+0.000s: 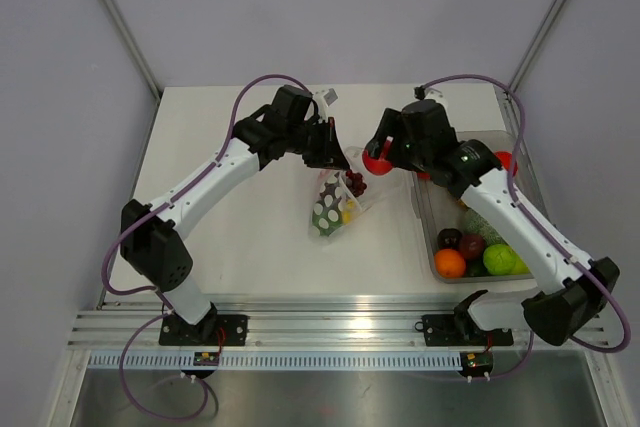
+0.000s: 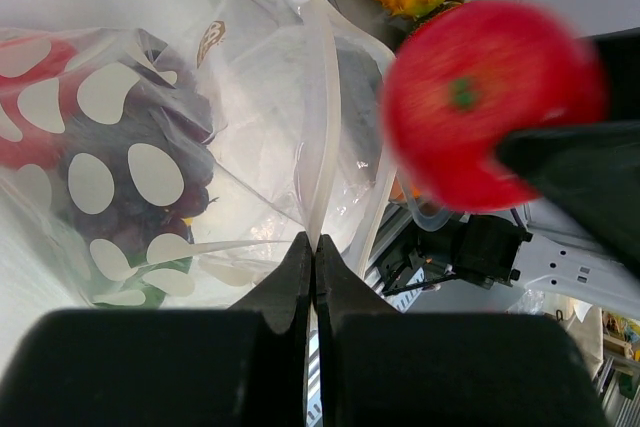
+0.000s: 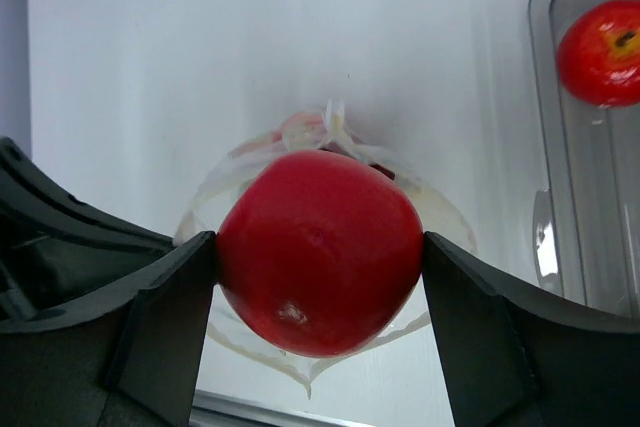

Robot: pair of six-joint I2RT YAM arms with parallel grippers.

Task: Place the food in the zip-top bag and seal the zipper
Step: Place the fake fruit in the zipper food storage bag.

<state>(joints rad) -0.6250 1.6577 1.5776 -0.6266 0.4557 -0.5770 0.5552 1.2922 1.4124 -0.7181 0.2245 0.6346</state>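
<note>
White table (image 1: 260,247), with a clear tray (image 1: 422,237) at right holding the remaining food: orange, green and dark pieces, plus more red ones. Mid-table between the arms lies the zip-top bag (image 1: 335,202). Its long axis runs far to near, bottom on the table, mouth at the far end lifted. Grapes and yellow, green and red pieces are inside.

The left gripper (image 2: 313,247) is clenched on the mouth edge, pinching the zipper (image 2: 322,97) strip and holding the mouth open. The right gripper (image 3: 320,247) grasps a red fruit (image 1: 378,160), jaws wide around it, just right of the mouth. Its wrist view shows the open mouth loop straight beyond the fruit.

Likely next: the right arm is nearer, so a short shift left and down into the mouth. Zipper not yet sealed.
</note>
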